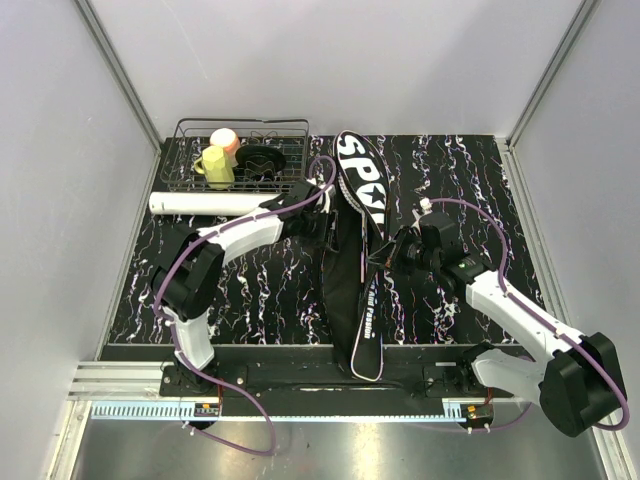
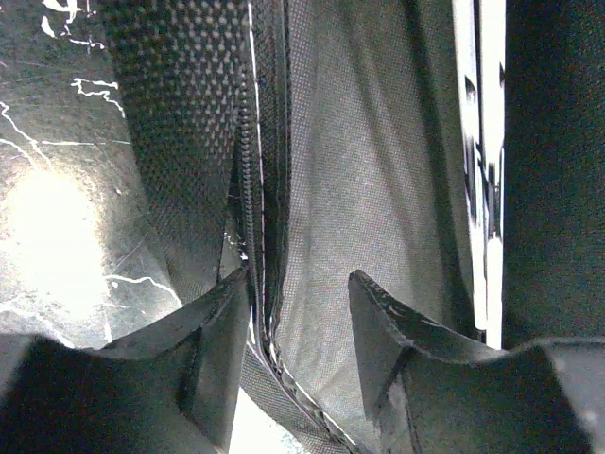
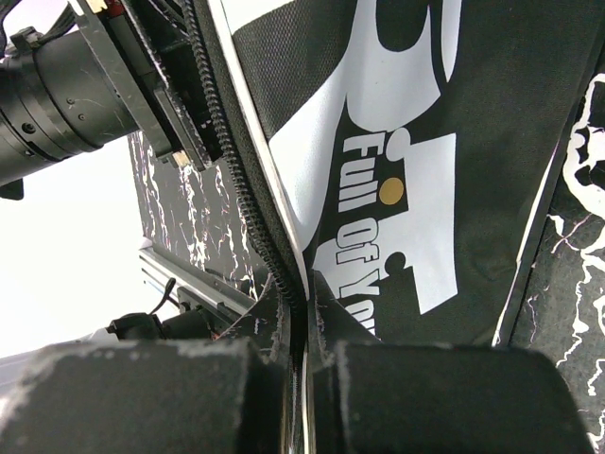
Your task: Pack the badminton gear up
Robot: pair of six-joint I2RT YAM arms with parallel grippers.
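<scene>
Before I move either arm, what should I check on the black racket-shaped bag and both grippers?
1. Right gripper clamped on the black racket-shaped fabric bag's zipper edge: ok.
2. Left gripper gripping the bag: not ok, fingers apart astride the zipper seam.
3. Long white tube packed: not ok, lies on the black marbled table outside the bag.
4. Rackets inside the bag: cannot tell.
5. Shuttlecocks accounted for: cannot tell, none in view.

The black bag (image 1: 362,185) reads "SPO" and "Full Of Yo".
</scene>
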